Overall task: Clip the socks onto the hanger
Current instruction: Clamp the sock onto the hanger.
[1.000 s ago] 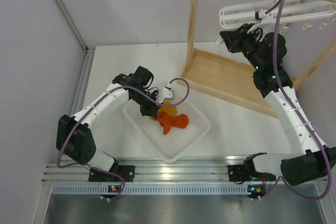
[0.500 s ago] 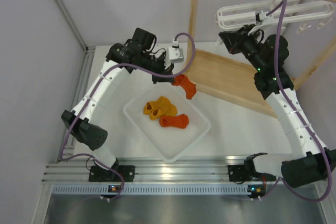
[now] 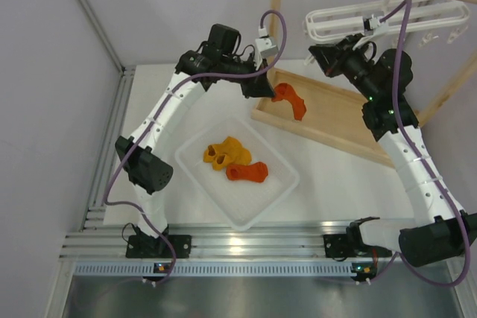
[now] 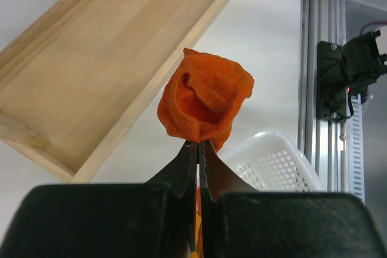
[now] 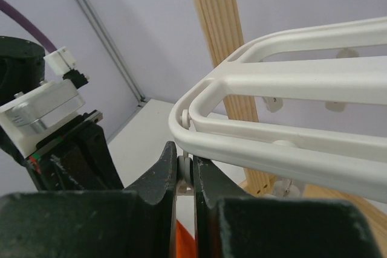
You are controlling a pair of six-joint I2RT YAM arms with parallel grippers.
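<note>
My left gripper [image 3: 270, 87] is shut on a red-orange sock [image 3: 290, 100] and holds it in the air over the wooden rack's base; the sock hangs from the fingertips in the left wrist view [image 4: 204, 104]. The white hanger [image 3: 387, 21] hangs from the wooden rail at top right. My right gripper [image 3: 319, 53] is shut on a small white clip [image 5: 185, 170] under the hanger's left corner [image 5: 199, 131]. Two yellow-orange socks [image 3: 226, 153] and another red-orange sock [image 3: 248, 173] lie in the white tray [image 3: 279, 191].
The wooden rack [image 3: 328, 113] has a flat base tray and an upright post [image 3: 276, 13] beside the hanger. The tray's perforated corner shows in the left wrist view [image 4: 275, 161]. Aluminium rails [image 3: 238, 247] run along the near edge. Grey walls enclose the table.
My left gripper picked one red-orange sock out of the tray, lifted it and carried it up and right toward the hanger. The right gripper stayed at the hanger's left corner.
</note>
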